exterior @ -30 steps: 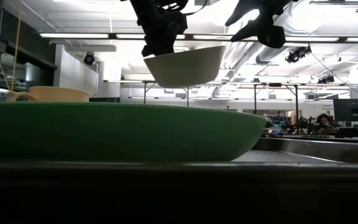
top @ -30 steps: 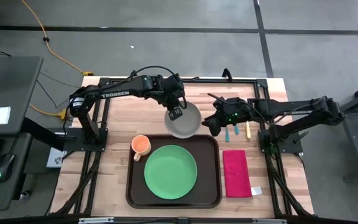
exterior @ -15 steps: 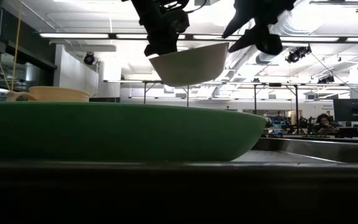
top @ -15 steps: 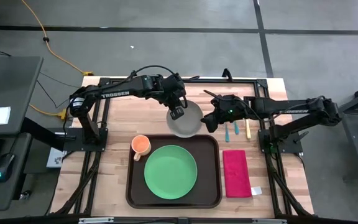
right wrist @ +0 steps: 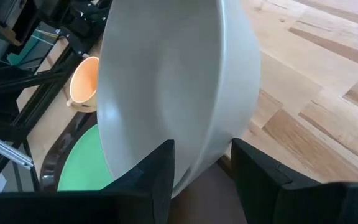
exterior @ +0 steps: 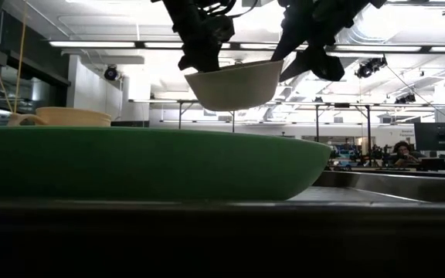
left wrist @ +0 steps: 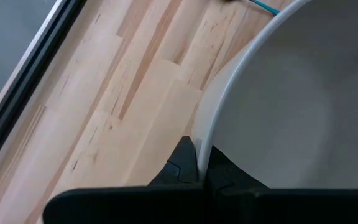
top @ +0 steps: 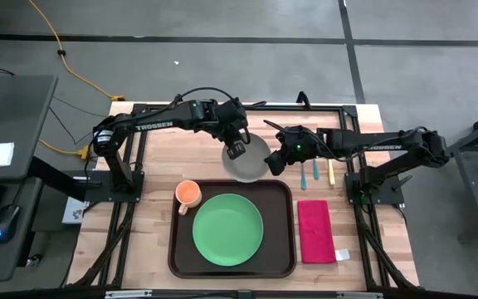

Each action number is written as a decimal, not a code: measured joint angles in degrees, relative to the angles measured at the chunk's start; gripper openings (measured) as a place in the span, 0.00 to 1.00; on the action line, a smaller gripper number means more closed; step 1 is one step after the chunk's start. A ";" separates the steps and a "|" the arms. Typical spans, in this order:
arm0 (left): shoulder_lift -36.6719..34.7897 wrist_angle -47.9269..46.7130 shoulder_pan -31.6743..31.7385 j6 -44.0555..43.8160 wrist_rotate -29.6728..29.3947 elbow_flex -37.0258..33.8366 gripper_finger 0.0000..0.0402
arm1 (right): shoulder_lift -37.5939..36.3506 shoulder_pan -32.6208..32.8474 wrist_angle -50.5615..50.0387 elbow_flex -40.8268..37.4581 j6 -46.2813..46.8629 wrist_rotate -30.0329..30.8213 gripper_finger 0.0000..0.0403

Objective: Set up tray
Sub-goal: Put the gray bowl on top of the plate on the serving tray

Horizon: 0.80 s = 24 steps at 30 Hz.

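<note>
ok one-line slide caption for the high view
Left gripper holds a white bowl above the table as the open right gripper closes in; green plate sits on the tray.

Orange cup, red napkin, cutlery

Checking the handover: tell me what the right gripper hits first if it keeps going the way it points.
The white bowl. The right gripper is open, its fingers either side of the bowl's rim, while the left gripper holds the opposite rim above the table. Contact looks imminent, though depth is unclear.
</note>
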 joint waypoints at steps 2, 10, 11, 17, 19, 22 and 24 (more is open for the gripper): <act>0.00 0.02 -0.02 -0.01 0.02 0.00 0.04 | 0.00 0.01 -0.05 0.00 0.00 0.08 0.31; 0.00 0.23 0.04 -0.20 -0.23 0.00 0.04 | 0.00 0.02 -0.16 -0.02 -0.22 2.81 0.15; 0.00 0.23 0.04 -0.22 -0.31 -0.02 0.04 | 0.00 -0.02 -0.01 -0.06 -0.33 2.93 0.13; 0.00 0.54 0.09 -0.40 -0.42 -0.06 0.04 | 0.02 -0.04 0.00 -0.13 -0.60 5.40 0.06; 0.00 0.59 0.09 -0.40 -0.42 -0.06 0.04 | 0.02 -0.02 0.02 -0.13 -0.70 5.43 0.05; 0.00 0.72 0.09 -0.35 -0.41 -0.07 0.05 | 0.02 -0.02 0.09 -0.13 -0.73 5.43 0.05; 0.00 0.78 0.09 -0.29 -0.47 -0.07 0.05 | 0.02 -0.02 0.14 -0.13 -0.77 5.59 0.05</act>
